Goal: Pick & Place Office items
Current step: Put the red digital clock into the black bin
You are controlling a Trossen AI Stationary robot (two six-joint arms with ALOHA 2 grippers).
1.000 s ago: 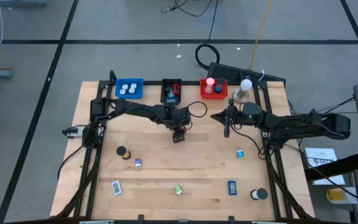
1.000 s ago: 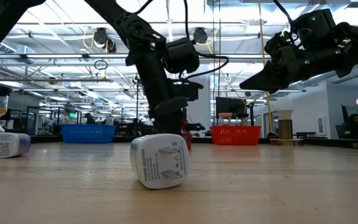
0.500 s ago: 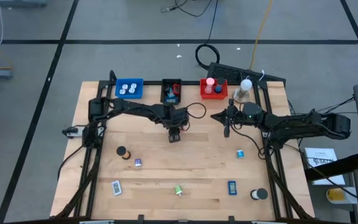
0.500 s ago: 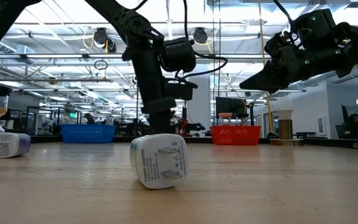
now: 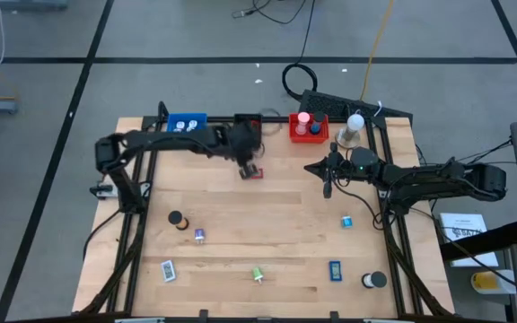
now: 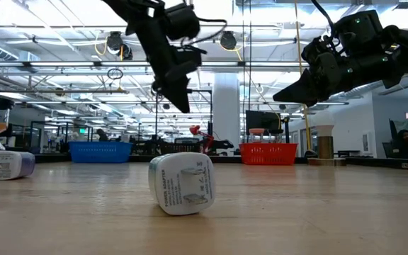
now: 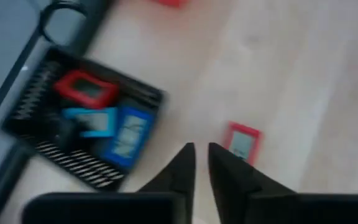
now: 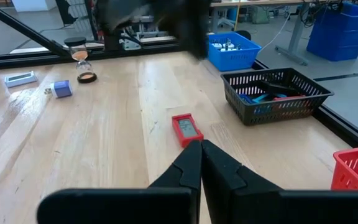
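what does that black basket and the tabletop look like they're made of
The black basket looks like moulded plastic: matte walls pierced by regular slots, thin even rim, though coated wire can't be ruled out. The tabletop looks like light wood, butcher-block style: long parallel strips with visible grain and a soft sheen.

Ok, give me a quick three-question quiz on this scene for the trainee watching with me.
1. True or false: the red rectangle lies inside the black tray.
2. The white round pieces sit in which tray? A red, B blue, C black.
3. Fill in: the right gripper hangs above the table holding ____.
Key: 1 false, it lies on the bare table beside the tray; 2 B; 3 nothing.
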